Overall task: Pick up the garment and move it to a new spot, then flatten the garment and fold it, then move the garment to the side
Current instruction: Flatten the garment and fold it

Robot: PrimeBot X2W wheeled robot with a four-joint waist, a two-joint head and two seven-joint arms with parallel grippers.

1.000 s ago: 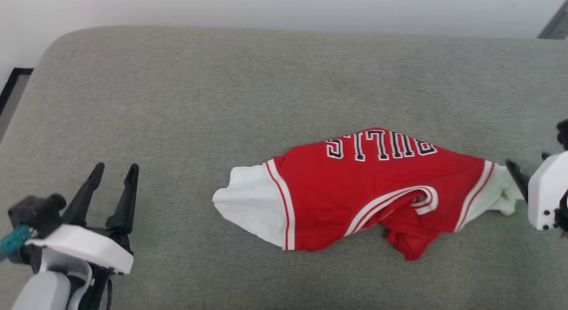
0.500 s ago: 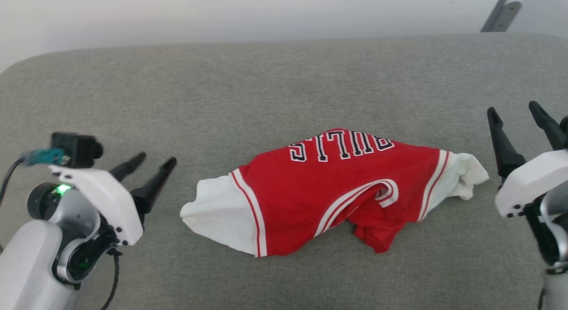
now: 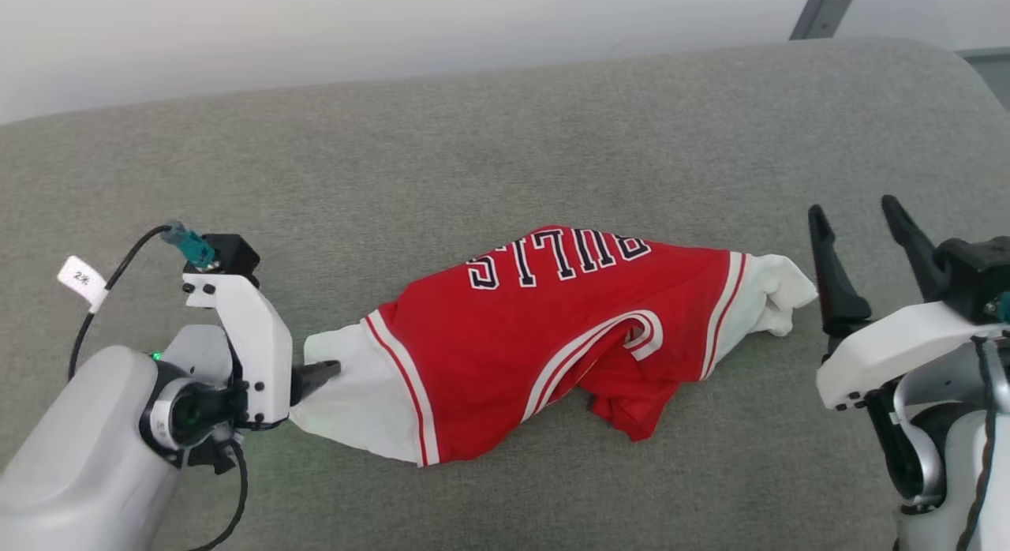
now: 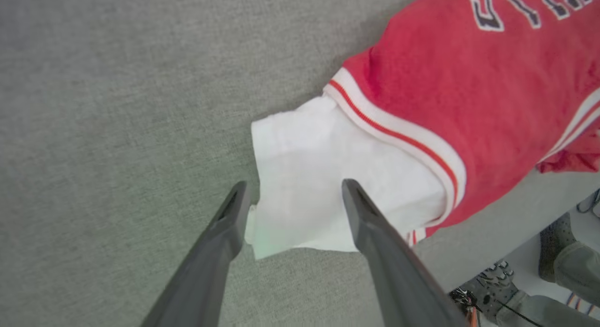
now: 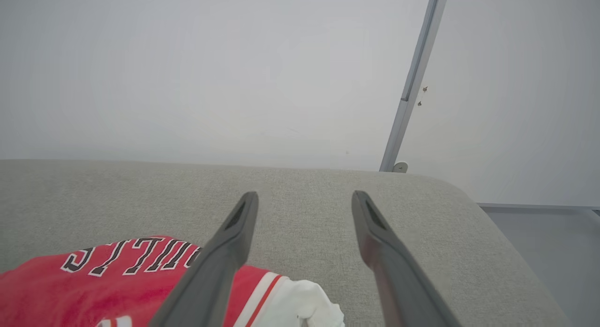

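Having swung in, the left hand [image 4: 295, 183], fingers spread, is straddling the white sleeve [image 4: 300, 149] of the Bulls T-shirt [image 3: 552, 330]; the right hand [image 3: 854, 210] is hovering released nearby, so pickup is probably starting.

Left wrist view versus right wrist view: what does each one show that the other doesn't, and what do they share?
Left wrist view: a flat sleeve at the open left hand's fingertips, the table's near edge, a person's foot beyond it. Right wrist view: the open right hand, a bunched sleeve, the wall, a metal pole. Both: the red shirt, its lettering, the grey table top.
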